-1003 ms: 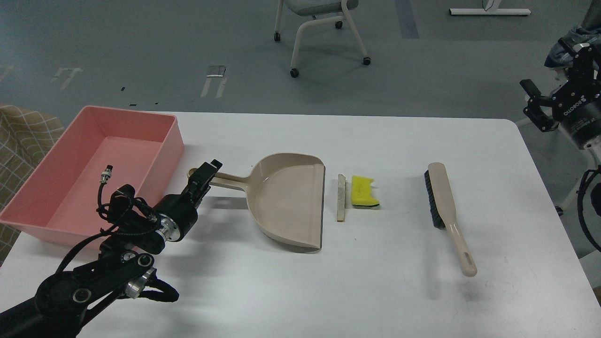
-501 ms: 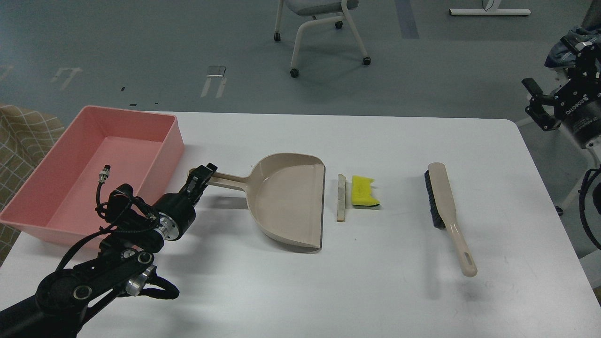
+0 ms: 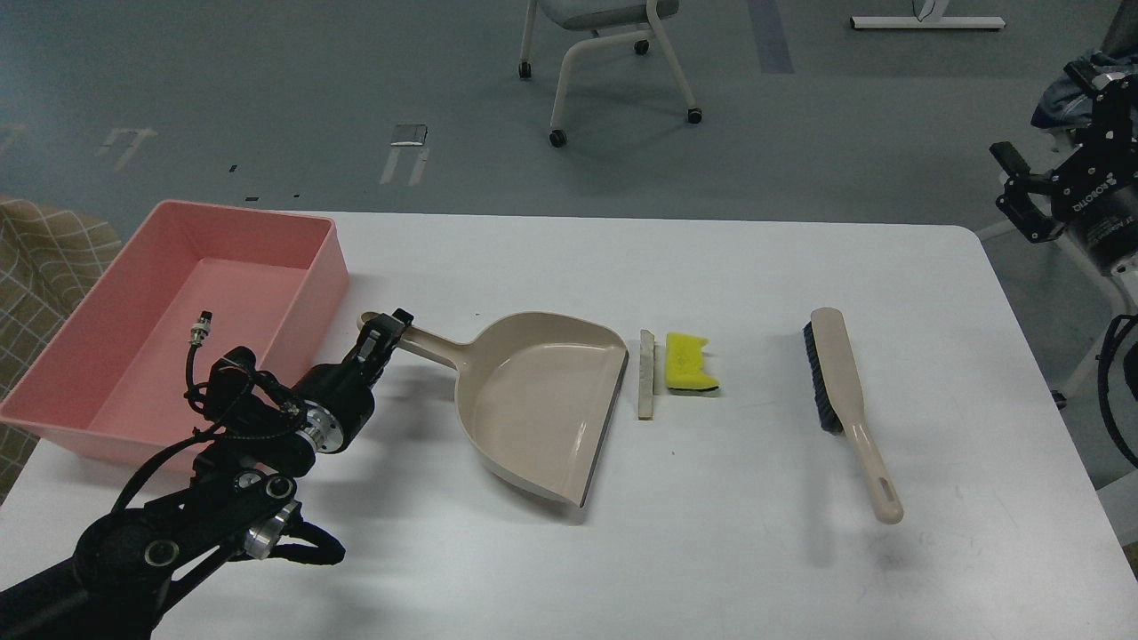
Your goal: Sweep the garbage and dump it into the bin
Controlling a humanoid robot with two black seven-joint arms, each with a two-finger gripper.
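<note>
The garbage lies mid-table: a yellow sponge piece (image 3: 690,363) and a thin pale strip (image 3: 646,375) just left of it. The beige dustpan (image 3: 533,404) sits left of them, its open edge next to the strip and slanted. My left gripper (image 3: 388,330) is shut on the dustpan's handle near its far end. The pink bin (image 3: 325,277) stands at the table's left and looks empty. My right gripper (image 3: 1019,187) hangs off the table's right edge, open and empty.
A beige brush (image 3: 843,391) with black bristles lies on the table's right part, handle toward me. A wheeled chair (image 3: 605,53) stands on the floor beyond the table. A checked cloth (image 3: 40,267) shows at the left edge.
My left gripper has closed on the dustpan handle and the pan has turned and shifted toward me, its open edge now slanted. The right arm has barely moved.
</note>
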